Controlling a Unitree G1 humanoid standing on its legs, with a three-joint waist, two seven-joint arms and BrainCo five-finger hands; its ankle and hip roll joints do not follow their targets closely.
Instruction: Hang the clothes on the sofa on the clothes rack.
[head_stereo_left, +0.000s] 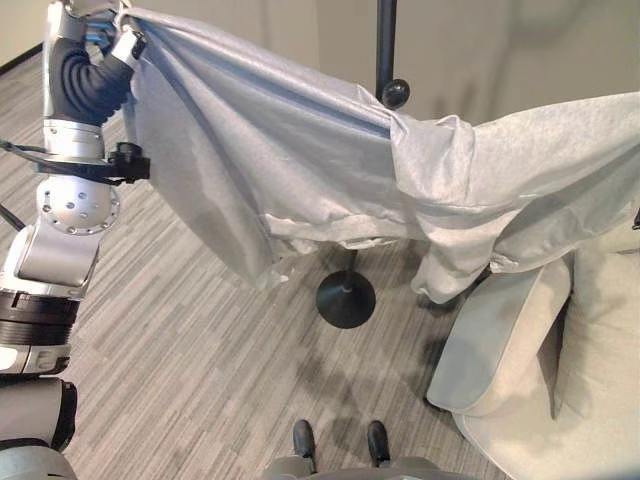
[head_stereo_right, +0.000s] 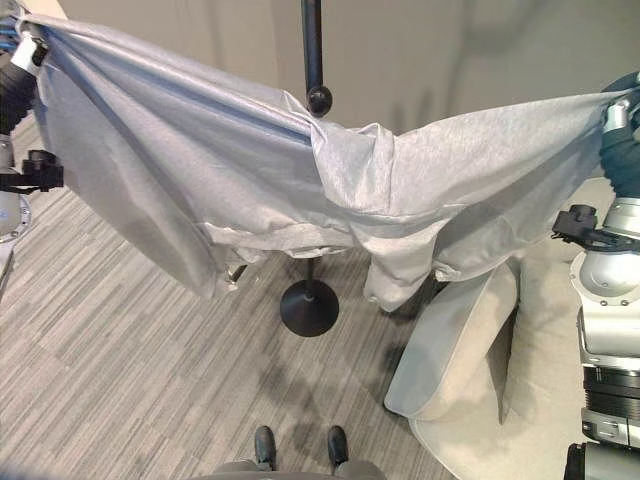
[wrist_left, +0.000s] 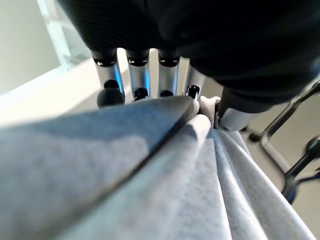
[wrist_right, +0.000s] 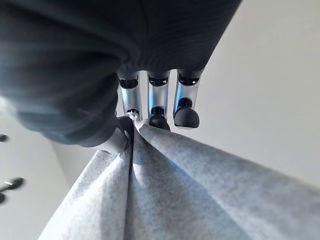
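A light grey garment (head_stereo_left: 300, 160) is stretched wide in the air between both raised arms. Its middle hangs below a black ball-tipped arm (head_stereo_left: 395, 93) of the clothes rack, whose pole (head_stereo_left: 385, 40) rises behind it. My left hand (wrist_left: 145, 80) pinches the garment's left end between thumb and fingers, high at the upper left. My right hand (wrist_right: 150, 100) pinches the other end at the upper right, above the sofa. The garment's lower hem and a sleeve (head_stereo_right: 395, 285) hang down in front of the rack.
The rack's round black base (head_stereo_left: 346, 298) stands on the grey striped carpet (head_stereo_left: 200, 380). A pale sofa (head_stereo_left: 530, 370) with a cushion sits at the lower right. A plain wall runs behind the rack.
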